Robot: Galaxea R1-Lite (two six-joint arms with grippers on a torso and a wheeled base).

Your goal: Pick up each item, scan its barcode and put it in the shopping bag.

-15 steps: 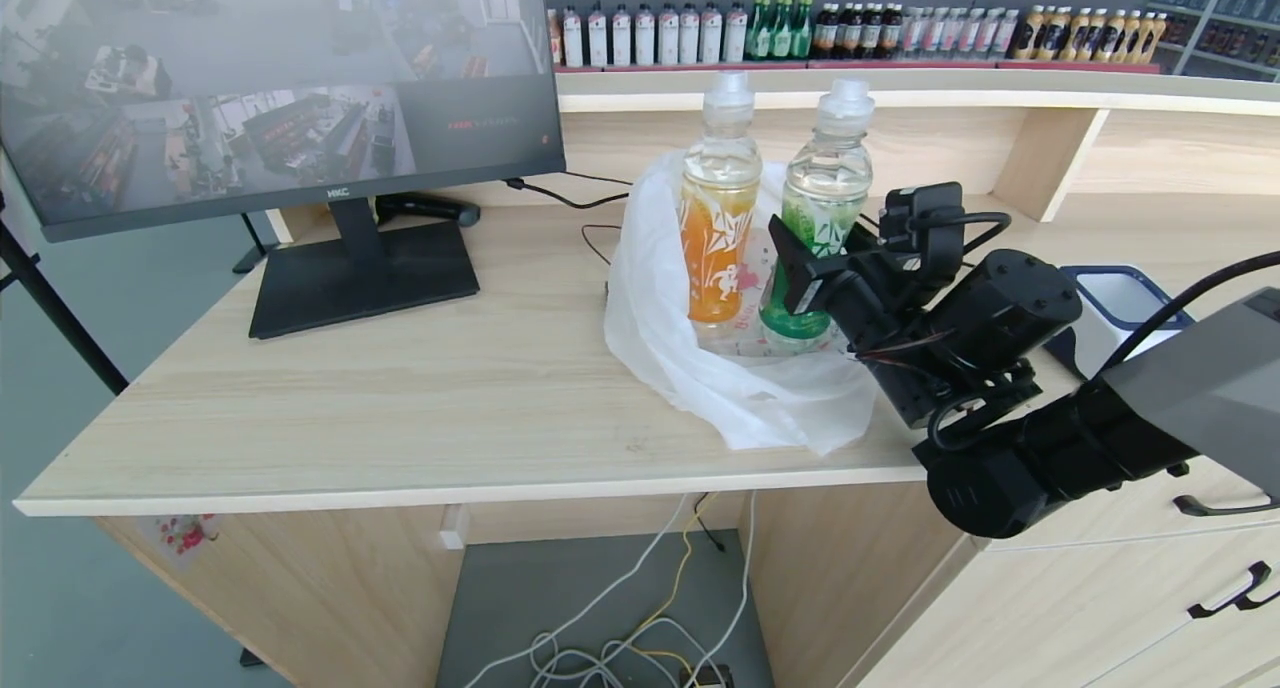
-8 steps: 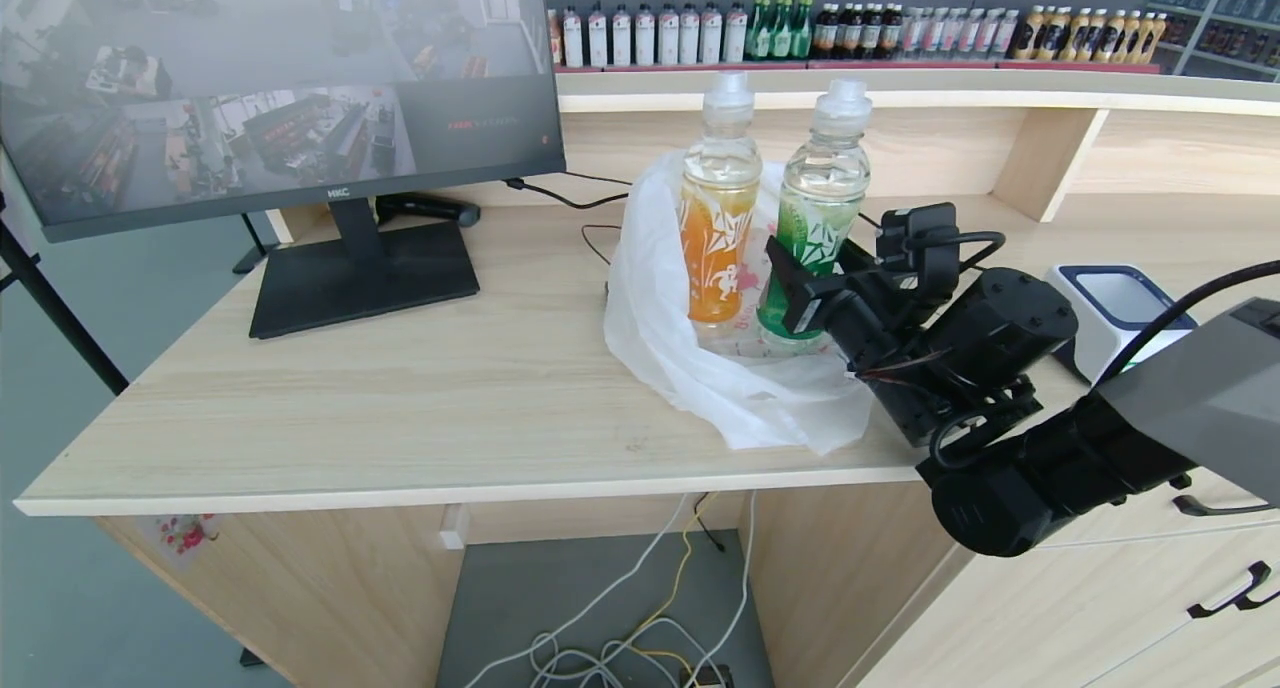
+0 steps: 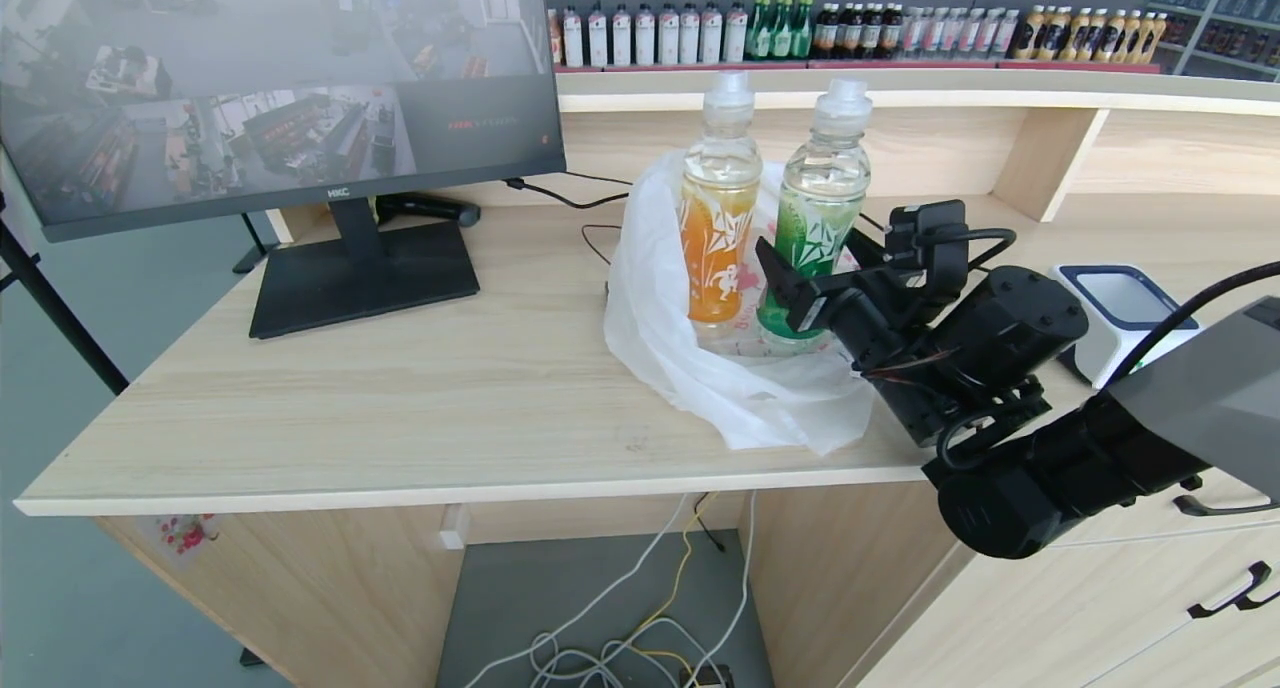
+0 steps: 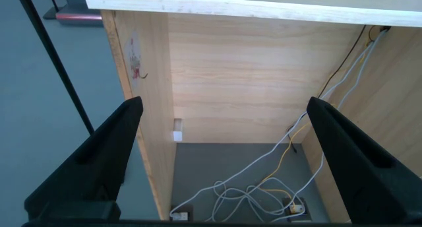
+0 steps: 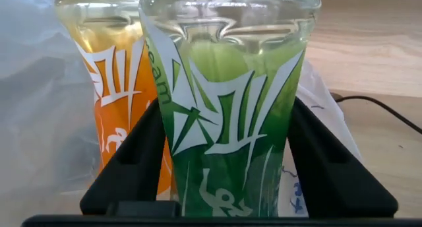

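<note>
At the bag's mouth, the right claw (image 5: 227, 113) is standing open around the green bottle (image 3: 822, 198), one finger (image 3: 785, 288) on each side and close against the label. That bottle is standing upright inside the white bag (image 3: 680, 368), just beside the orange bottle (image 3: 716, 238), which is also standing upright in it. Bag and bottles are sitting on the counter (image 3: 400, 398), with the scanner (image 3: 1120, 308) to the robot's right and the monitor (image 3: 270, 78) well apart on the left. Below the counter's edge, the left claw (image 4: 221, 121) is hanging wide open and holding nothing, facing loose cables (image 4: 257, 187).
</note>
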